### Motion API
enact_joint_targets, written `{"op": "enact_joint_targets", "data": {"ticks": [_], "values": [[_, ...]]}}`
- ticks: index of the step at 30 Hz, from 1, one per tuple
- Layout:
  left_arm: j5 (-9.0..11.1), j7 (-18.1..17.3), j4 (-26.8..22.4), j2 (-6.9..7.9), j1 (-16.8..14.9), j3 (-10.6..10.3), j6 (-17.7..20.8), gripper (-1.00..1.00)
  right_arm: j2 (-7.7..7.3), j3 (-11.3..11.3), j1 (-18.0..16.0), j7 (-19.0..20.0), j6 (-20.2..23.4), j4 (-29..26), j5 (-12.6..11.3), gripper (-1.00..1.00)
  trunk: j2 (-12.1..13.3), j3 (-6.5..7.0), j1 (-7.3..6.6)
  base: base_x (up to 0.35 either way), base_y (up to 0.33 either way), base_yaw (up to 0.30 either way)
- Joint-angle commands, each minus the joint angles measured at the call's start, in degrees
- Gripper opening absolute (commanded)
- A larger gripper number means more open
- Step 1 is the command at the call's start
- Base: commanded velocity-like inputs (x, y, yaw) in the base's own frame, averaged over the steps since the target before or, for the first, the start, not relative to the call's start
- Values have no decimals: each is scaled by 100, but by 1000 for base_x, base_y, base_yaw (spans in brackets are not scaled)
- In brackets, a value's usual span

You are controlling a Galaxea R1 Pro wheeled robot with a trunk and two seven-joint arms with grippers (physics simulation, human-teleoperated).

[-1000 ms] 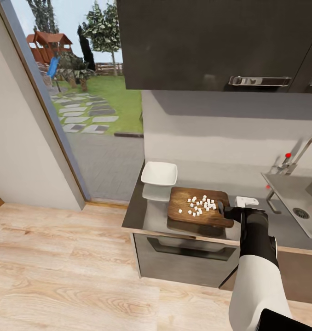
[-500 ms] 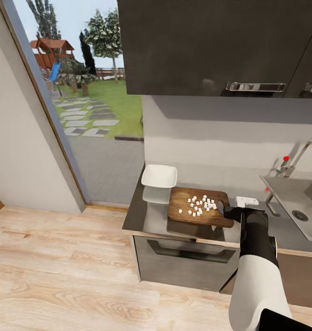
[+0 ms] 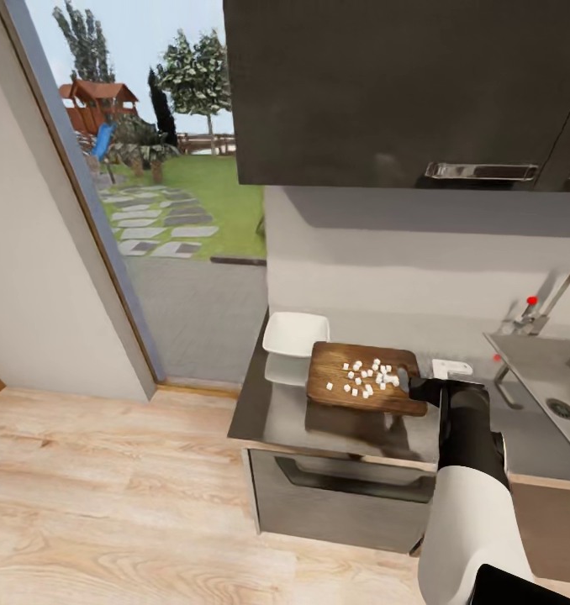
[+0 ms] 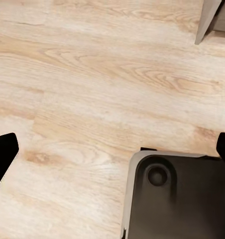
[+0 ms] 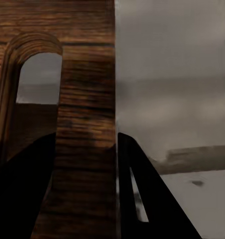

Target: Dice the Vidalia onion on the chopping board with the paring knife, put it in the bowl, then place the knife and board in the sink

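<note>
Wooden chopping board (image 3: 366,378) | handle end clamped in right gripper (image 3: 414,387)

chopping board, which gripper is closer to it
Right. The right gripper has its fingers either side of the chopping board at its slot-handle end; the left gripper hangs over the wooden floor.

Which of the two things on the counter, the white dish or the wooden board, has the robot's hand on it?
The chopping board: the right gripper clamps its handle end; the bowl sits untouched.
</note>
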Motion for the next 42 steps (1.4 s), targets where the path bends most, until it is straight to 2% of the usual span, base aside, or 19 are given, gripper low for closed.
{"op": "enact_joint_targets", "data": {"ticks": [1,24,33,42], "values": [[26,48,-12,9,-4,-48,-8,100,7,-18,-8,58,8,-10,50,-100,-11,-1,7,278,134,0],[26,48,-12,9,-10,-48,0,100,7,-18,-8,54,26,-10,51,-100,-11,205,7,270,126,0],[26,48,-12,9,-10,-52,0,100,7,-18,-8,51,26,-10,51,-100,-11,285,7,-84,-226,0],[26,48,-6,9,-10,-55,-8,100,7,-18,-8,53,237,-18,51,-100,-11,366,7,-168,-27,0]]}}
